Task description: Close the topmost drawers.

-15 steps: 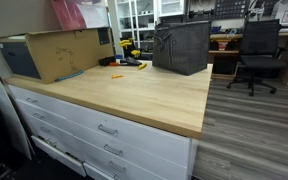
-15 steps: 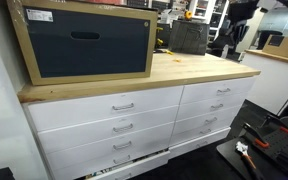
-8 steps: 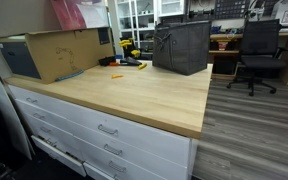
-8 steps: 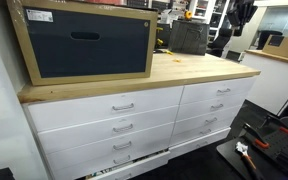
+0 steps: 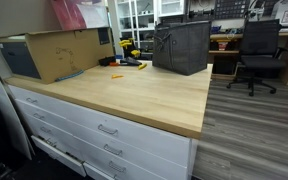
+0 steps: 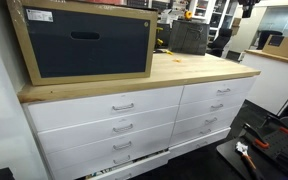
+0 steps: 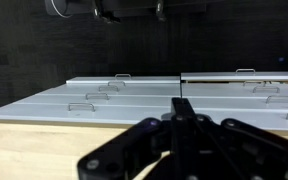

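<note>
A white dresser with a wooden top [image 5: 144, 90] shows in both exterior views. Its two topmost drawers [image 6: 124, 106] [image 6: 219, 92] sit flush with the drawers below them. In the wrist view I look down over the wooden top's edge onto the drawer fronts [image 7: 114, 92] and their metal handles. My gripper [image 7: 181, 106] is above that edge, its black fingers pressed together on nothing. In an exterior view only a dark bit of the arm [image 6: 248, 6] shows at the top edge.
A cardboard box holding a dark blue bin [image 6: 84, 42] stands on one end of the top, a black bag [image 5: 181, 46] at the other. Small tools [image 5: 129, 63] lie between. The lowest drawer [image 6: 124, 166] sticks out slightly. An office chair [image 5: 256, 48] stands behind.
In an exterior view the arm has risen at the top right and nearly left the frame. The drawers and objects have not moved.
</note>
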